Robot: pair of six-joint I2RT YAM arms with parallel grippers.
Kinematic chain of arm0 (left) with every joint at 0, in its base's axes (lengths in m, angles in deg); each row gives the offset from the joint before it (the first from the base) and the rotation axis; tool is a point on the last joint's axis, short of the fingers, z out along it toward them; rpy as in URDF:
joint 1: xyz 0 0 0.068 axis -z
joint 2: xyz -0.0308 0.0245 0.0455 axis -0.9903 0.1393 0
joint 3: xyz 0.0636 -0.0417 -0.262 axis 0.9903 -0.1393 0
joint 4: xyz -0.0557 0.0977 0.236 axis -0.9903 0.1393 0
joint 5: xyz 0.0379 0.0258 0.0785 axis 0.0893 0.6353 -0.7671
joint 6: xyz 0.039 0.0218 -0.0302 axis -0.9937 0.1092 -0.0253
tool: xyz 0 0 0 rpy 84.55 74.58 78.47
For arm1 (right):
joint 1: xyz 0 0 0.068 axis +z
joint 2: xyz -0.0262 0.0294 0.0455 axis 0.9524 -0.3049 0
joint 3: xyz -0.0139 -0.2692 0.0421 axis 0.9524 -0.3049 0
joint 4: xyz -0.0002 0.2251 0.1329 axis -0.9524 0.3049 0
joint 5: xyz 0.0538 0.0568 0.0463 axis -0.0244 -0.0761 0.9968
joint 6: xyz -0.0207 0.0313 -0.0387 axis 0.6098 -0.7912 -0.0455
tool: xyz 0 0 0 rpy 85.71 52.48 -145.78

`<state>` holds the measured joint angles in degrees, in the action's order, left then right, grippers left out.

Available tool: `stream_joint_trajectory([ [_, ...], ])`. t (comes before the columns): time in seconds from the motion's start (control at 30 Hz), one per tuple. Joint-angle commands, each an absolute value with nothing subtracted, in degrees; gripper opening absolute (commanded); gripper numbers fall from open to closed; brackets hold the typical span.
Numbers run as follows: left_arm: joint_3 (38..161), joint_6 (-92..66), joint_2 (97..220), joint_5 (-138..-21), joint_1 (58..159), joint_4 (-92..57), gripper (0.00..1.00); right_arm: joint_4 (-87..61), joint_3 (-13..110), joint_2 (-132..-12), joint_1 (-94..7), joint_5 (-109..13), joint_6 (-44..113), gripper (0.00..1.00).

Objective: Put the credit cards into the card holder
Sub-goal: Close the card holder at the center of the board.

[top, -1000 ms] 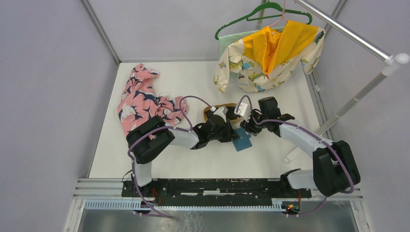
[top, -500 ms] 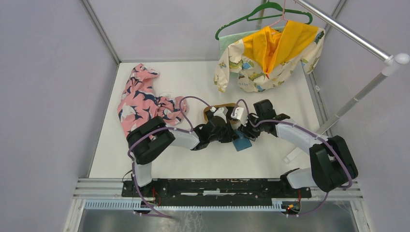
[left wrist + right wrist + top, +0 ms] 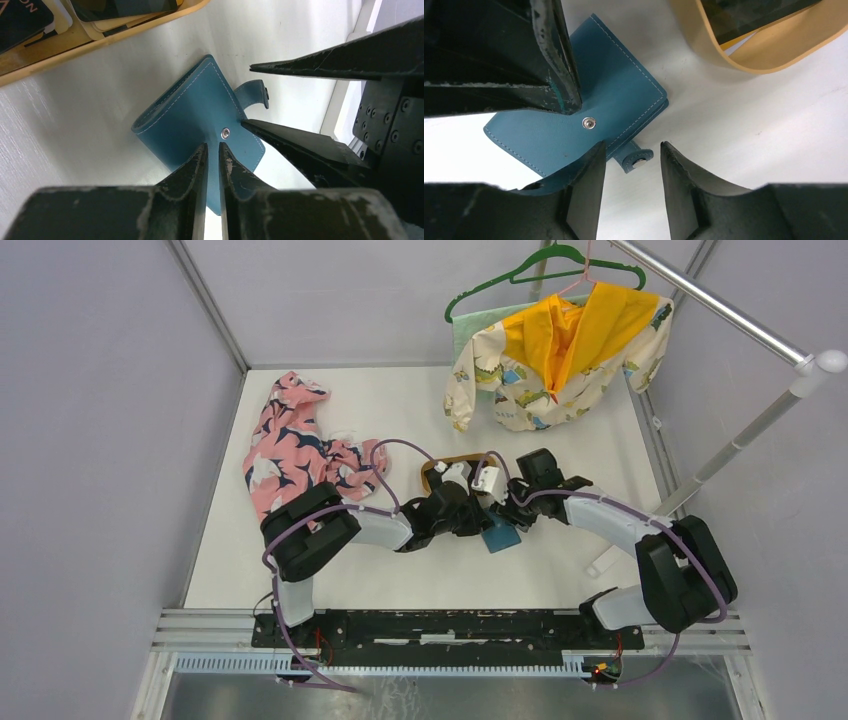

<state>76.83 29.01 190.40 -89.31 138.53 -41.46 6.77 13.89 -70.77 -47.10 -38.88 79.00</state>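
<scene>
The teal card holder [image 3: 500, 534] lies folded shut on the white table, snap stud up, its side tab [image 3: 636, 159] unfastened. My left gripper [image 3: 210, 147] is shut, its tips resting over the holder's cover [image 3: 195, 112] beside the stud. My right gripper [image 3: 630, 147] is open, with the tab lying between its fingers, one finger [image 3: 589, 165] over the holder's edge [image 3: 574, 135]. Dark credit cards [image 3: 125, 6] lie in the tan wooden tray [image 3: 100, 42] just beyond; one also shows in the right wrist view [image 3: 754, 15]. In the top view, the arms hide most of the tray.
A pink floral garment [image 3: 290, 445] lies at the back left. Clothes on hangers [image 3: 555, 350] hang from a metal rack [image 3: 740, 430] at the back right. The tray's rim [image 3: 744, 62] is close to the holder.
My right gripper has moved down, closer to the card holder and my left gripper. The left arm and the holder have hardly moved.
</scene>
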Motion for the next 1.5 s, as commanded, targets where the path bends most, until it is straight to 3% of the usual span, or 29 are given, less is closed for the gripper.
stream_joint_trajectory([
  [0.0,77.5,30.4,188.0,-91.6,138.9,-40.0,0.21,4.7,14.6,-71.0,-45.7,-44.9,78.7,0.46],
  [0.13,77.1,30.2,187.3,-91.6,139.0,-40.0,0.21,4.2,14.9,-70.3,-45.7,-45.0,78.4,0.24],
  [0.27,76.2,29.9,185.7,-91.3,139.4,-40.1,0.21,4.1,15.1,-69.9,-45.5,-42.2,78.4,0.08],
  [0.87,68.7,28.3,177.1,-92.4,139.7,-41.0,0.24,0.6,15.6,-71.0,-40.9,-26.9,79.7,0.04],
  [1.1,64.6,26.8,171.1,-94.1,139.7,-39.0,0.23,1.6,18.2,-74.1,-39.4,-25.7,79.5,0.11],
  [1.3,65.0,25.1,172.2,-93.6,139.7,-38.5,0.18,2.6,18.6,-68.6,-39.6,-32.1,82.4,0.41],
  [1.47,66.5,23.0,173.9,-92.8,139.5,-38.0,0.14,3.3,17.8,-61.1,-40.4,-30.8,86.1,0.5],
])
